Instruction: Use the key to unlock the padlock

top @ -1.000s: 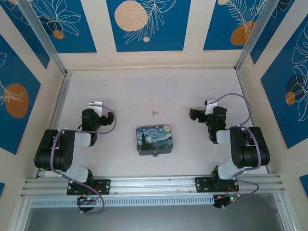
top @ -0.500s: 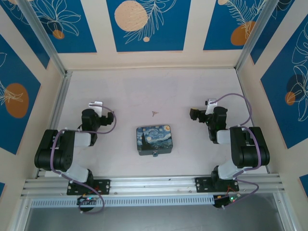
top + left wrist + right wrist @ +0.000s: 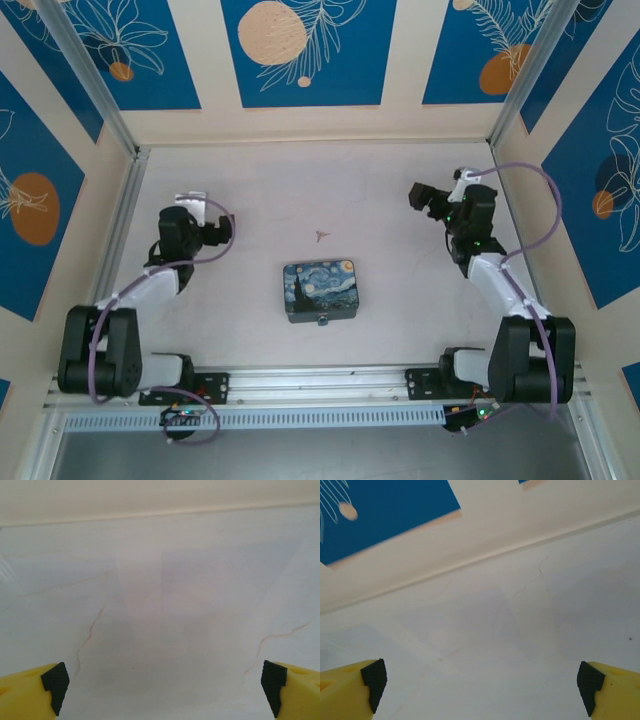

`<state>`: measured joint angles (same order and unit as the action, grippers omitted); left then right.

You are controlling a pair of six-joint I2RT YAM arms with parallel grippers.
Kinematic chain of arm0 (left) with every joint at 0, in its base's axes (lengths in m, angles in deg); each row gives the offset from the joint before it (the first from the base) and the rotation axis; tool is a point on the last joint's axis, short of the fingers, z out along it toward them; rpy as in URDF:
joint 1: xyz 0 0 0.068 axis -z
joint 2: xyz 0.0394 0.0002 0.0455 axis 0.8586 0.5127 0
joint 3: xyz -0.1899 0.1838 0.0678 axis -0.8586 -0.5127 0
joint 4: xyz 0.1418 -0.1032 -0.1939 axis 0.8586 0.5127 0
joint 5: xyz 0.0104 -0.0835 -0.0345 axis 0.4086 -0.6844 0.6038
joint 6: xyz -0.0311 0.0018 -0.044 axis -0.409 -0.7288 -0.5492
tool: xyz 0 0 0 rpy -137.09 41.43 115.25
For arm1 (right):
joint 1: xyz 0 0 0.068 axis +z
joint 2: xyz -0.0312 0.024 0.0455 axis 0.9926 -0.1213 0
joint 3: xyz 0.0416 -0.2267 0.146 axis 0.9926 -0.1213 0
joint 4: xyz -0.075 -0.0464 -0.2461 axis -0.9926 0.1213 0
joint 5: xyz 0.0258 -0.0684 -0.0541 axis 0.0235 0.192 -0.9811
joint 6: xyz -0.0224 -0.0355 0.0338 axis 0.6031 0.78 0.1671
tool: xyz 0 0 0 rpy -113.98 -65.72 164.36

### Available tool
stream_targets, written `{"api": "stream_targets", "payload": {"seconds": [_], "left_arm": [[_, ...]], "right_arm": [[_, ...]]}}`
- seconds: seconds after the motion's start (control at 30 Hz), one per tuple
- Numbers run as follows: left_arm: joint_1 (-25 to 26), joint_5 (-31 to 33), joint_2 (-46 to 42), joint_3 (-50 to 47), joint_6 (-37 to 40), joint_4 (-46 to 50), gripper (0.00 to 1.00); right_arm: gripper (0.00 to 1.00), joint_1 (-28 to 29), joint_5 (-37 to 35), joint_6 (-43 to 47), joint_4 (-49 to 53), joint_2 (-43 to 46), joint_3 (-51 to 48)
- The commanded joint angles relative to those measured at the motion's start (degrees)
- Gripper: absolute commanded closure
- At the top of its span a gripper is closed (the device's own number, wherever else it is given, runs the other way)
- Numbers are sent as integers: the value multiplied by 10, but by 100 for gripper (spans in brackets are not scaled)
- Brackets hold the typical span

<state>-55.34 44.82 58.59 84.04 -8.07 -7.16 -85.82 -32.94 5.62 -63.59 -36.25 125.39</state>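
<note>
The padlock (image 3: 323, 320) is a tiny dark lock hanging at the front edge of a blue-and-yellow painted tin (image 3: 320, 288) in the middle of the table. The key (image 3: 320, 235), a very small thin metal piece, lies on the table just behind the tin. My left gripper (image 3: 198, 213) hovers left of the tin, open, with bare table between its yellow, black-padded fingertips (image 3: 54, 686). My right gripper (image 3: 446, 194) is at the right and farther back, also open and holding nothing, its fingertips (image 3: 374, 682) wide apart. Both grippers (image 3: 162, 685) (image 3: 482, 682) face the back wall.
Patterned blue-and-cream walls (image 3: 300, 50) close the table on three sides, with aluminium posts (image 3: 100, 100) at the back corners. A rail (image 3: 320, 385) runs along the near edge at the arm bases. Purple cables (image 3: 535, 200) loop off both arms.
Both arms have unfolded and lifted their grippers higher: the left gripper moved up, the right gripper up somewhat more. Both stayed open. Tin, padlock and key have not moved.
</note>
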Motion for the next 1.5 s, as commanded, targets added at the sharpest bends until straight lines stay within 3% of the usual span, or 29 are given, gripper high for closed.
{"api": "stream_targets", "payload": {"seconds": [0.0,0.1,0.3,0.57,0.8,1.17,1.47], "left_arm": [[-5,-30,-42,54,-76,180,0],[-5,-37,-61,102,-161,300,0],[5,-117,-87,110,-251,423,0],[32,-168,-236,19,-338,478,0],[71,-197,-308,-62,-407,475,0],[244,-113,-184,-46,-452,374,0],[304,-110,-62,-2,-457,302,0]], "right_arm": [[0,-8,94,-93,160,19,13],[1,-7,181,-99,175,64,-10],[1,21,234,-126,240,129,-46],[14,121,234,-157,333,125,-49],[17,203,192,-181,336,123,-67],[22,273,160,-215,296,54,-82],[27,301,156,-228,263,-2,-78]]}}
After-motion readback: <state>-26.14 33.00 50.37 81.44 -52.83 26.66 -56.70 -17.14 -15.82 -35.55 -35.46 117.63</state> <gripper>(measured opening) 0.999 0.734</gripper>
